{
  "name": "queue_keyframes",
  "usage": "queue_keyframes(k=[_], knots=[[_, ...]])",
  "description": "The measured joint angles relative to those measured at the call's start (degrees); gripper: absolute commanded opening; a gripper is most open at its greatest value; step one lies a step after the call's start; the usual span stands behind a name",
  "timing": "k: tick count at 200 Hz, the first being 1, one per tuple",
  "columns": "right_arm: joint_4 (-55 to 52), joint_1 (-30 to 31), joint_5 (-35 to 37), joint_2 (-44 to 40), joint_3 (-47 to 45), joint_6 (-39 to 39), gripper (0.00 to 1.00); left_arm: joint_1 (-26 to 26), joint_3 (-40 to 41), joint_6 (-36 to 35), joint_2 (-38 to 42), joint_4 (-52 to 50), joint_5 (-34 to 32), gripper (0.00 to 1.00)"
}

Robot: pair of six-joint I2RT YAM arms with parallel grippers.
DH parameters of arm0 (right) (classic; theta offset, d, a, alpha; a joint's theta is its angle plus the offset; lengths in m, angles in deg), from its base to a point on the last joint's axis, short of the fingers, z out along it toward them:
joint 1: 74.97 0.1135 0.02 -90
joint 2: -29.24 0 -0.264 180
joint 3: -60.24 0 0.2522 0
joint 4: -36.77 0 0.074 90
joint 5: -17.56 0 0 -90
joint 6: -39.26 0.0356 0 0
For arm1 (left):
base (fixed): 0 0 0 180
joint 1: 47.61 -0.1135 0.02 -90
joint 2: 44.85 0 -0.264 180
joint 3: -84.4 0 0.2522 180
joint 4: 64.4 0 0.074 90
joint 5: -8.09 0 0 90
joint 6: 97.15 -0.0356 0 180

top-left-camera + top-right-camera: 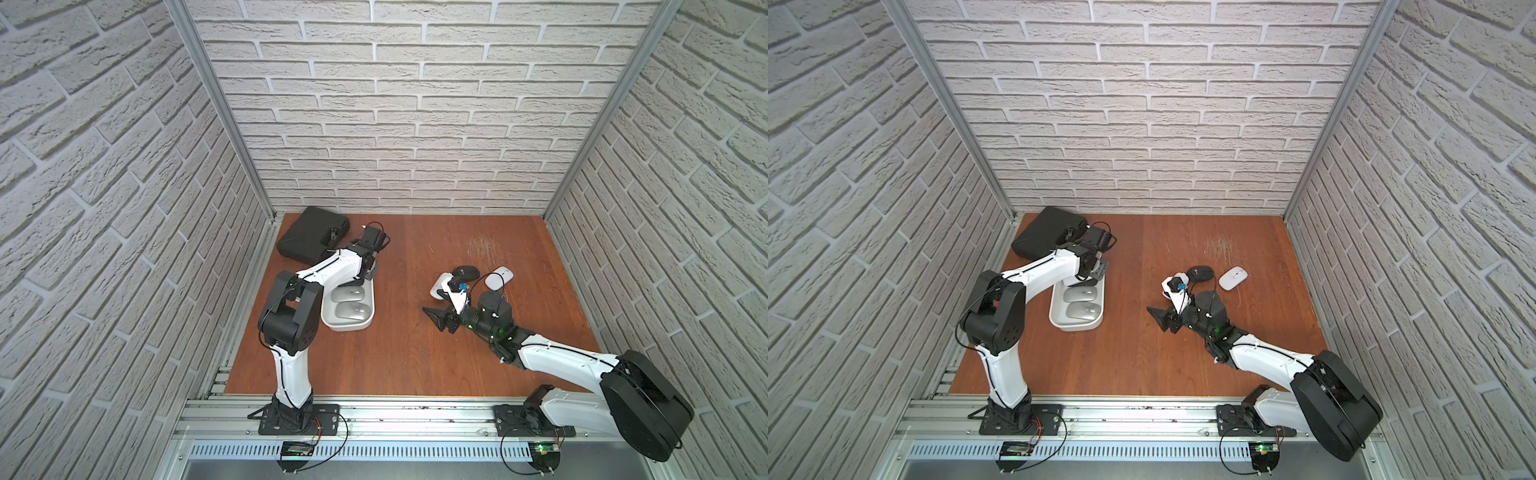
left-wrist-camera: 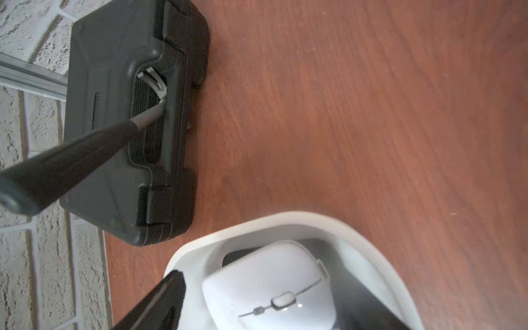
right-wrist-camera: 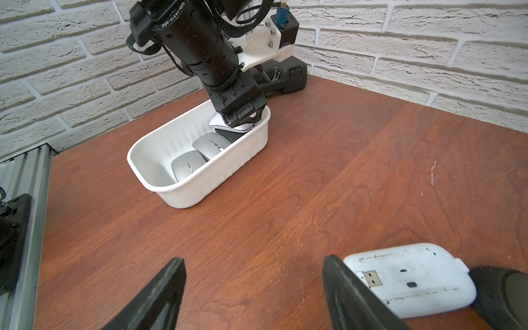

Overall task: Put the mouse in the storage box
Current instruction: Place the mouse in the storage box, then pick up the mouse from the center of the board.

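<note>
**White mouse lies in storage box beneath open left gripper**

The white mouse (image 2: 265, 285) lies at the far end of the storage box (image 3: 217, 177), on top of a dark item (image 2: 237, 254). Two grey mice (image 3: 211, 144) lie nearer in the tub. A black case (image 1: 309, 237) sits just beyond the box. In both top views the left arm covers that far end, so the white mouse shows clearly only in the wrist views. The left gripper (image 3: 243, 117) hangs just over the mouse, jaws wide, holding nothing. To the right, the right gripper (image 3: 254, 261) stands open and empty, well above the table, where an upturned mouse (image 3: 411, 280) lies. A black mouse (image 1: 465, 273) and a second white mouse (image 1: 499, 278) lie farther off on the table (image 1: 415, 365).
</note>
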Motion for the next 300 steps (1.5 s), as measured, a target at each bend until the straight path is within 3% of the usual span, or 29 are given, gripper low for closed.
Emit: queue_keyframes(k=[58, 116, 157, 194, 250, 300], knots=[[-1.49, 0.00, 2.64, 0.07, 0.81, 1.18, 0.79, 0.26, -0.09, 1.92, 3.02, -2.25, 3.19, 0.86], [-20.46, -1.68, 18.78, 0.52, 13.92, 10.82, 0.83, 0.28, 3.85, 8.74, 26.38, -4.42, 12.07, 0.87], [-34.40, -9.90, 24.06, 4.46, 22.38, 21.16, 0.87, 0.28, 12.72, 14.97, 39.39, -7.43, 21.11, 0.87], [-47.67, -17.81, 26.01, 14.95, 30.29, 28.81, 0.87, 0.31, 20.11, 18.62, 47.63, -10.86, 26.47, 0.87], [-60.24, -25.31, 26.88, 28.33, 40.33, 35.91, 0.86, -0.07, 24.20, 19.63, 50.71, -11.91, 28.11, 0.87], [-64.89, -27.69, 28.89, 32.17, 44.35, 37.53, 0.86, -0.09, 24.20, 19.61, 51.08, -11.80, 28.35, 0.87]])
